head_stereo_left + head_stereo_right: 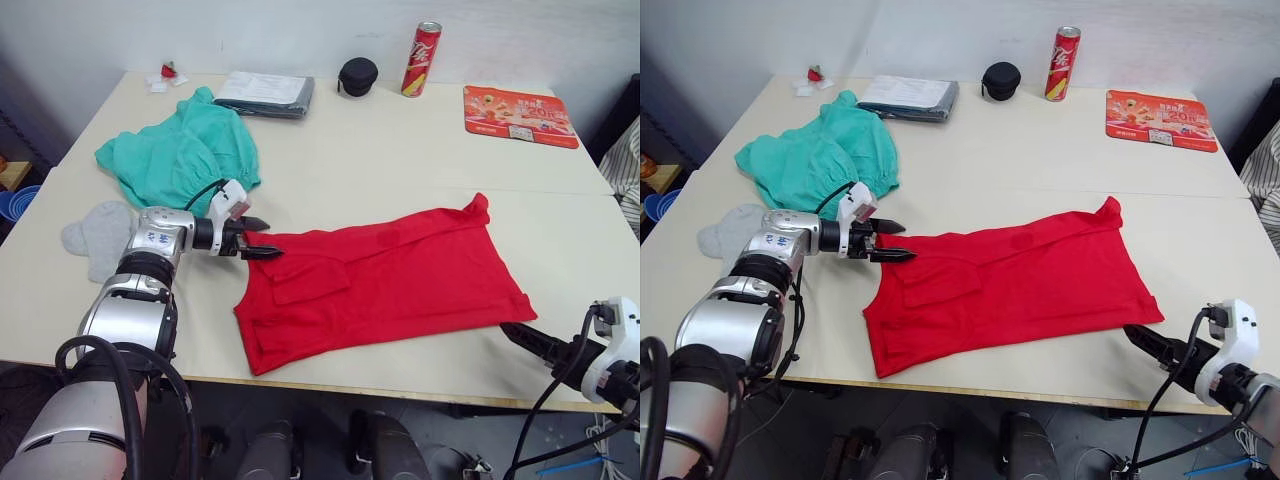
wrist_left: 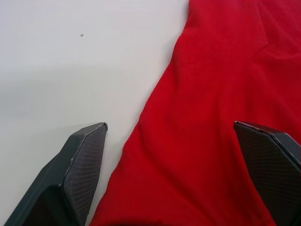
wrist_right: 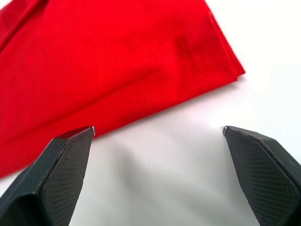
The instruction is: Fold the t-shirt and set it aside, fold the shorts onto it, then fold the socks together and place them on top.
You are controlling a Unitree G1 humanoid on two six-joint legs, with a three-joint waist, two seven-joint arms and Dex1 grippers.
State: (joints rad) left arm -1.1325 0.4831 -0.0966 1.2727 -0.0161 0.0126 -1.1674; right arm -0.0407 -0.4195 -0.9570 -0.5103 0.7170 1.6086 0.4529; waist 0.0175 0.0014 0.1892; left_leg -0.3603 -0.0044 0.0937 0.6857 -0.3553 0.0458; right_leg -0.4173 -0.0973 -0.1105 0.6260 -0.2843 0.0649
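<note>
The red t-shirt (image 1: 385, 280) lies partly folded across the middle of the table, sleeves tucked in. My left gripper (image 1: 262, 240) hovers open at its left upper corner, with the shirt's edge (image 2: 197, 141) between the fingers. My right gripper (image 1: 518, 334) is open just off the shirt's lower right corner (image 3: 221, 61), above bare table. The teal shorts (image 1: 180, 150) sit bunched at the back left. The light grey socks (image 1: 98, 236) lie at the left edge, beside my left arm.
Along the far edge stand a flat grey packet (image 1: 265, 93), a small black round case (image 1: 358, 76), a red drink can (image 1: 421, 59) and a red printed mat (image 1: 519, 114). The near table edge runs just below the shirt.
</note>
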